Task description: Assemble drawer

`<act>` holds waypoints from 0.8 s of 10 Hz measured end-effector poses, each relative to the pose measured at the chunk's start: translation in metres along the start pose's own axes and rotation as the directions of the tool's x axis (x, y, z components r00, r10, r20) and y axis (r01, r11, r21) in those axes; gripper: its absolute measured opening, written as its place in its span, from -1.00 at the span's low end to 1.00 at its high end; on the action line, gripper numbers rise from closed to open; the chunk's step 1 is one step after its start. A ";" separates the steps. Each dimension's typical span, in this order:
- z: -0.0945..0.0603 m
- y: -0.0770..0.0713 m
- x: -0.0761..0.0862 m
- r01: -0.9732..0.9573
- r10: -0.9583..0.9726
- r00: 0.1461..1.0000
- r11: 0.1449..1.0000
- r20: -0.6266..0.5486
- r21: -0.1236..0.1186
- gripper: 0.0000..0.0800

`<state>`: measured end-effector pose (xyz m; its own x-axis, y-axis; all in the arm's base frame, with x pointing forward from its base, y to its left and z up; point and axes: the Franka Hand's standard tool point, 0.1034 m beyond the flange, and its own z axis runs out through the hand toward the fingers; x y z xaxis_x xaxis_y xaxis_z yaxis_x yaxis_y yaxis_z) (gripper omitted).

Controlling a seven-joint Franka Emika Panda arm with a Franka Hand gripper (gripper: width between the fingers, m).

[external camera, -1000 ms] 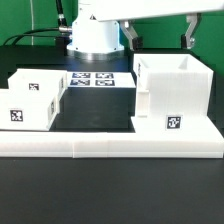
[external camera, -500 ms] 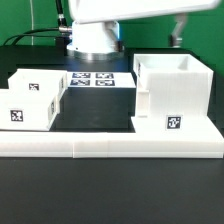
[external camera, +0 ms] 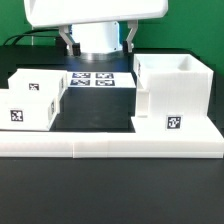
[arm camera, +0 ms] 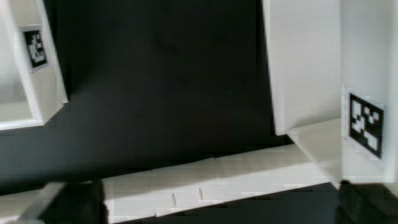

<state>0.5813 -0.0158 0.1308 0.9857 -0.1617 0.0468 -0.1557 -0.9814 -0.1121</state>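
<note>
The drawer (external camera: pixel 35 100) is a low white open-topped box with square tags, standing at the exterior view's left against the white front rail. The tall white housing (external camera: pixel 172 95), with a tag on its front face, stands at the right. In the wrist view the drawer (arm camera: pixel 25 70) and the housing (arm camera: pixel 317 70) lie on either side of a dark gap. My gripper (arm camera: pixel 210 208) is high above that gap. Its dark fingertips (arm camera: pixel 54 205) stand far apart with nothing between them. In the exterior view the gripper fingers show below the white arm body (external camera: pixel 95 12).
The marker board (external camera: pixel 92 78) lies at the back between the two parts, in front of the robot base. A long white rail (external camera: pixel 110 148) runs along the front of both parts and shows in the wrist view (arm camera: pixel 214 182). Black cables trail at the back left.
The gripper fingers, seen above the housing a second ago, have moved toward the exterior view's left. The arm body now fills the top. The parts have not moved.
</note>
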 end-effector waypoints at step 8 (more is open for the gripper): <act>0.072 0.079 -0.034 0.016 -0.015 0.999 1.000 0.049 -0.014 0.62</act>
<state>0.5405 -0.0804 0.0492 0.9899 -0.1416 0.0003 -0.1409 -0.9852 -0.0972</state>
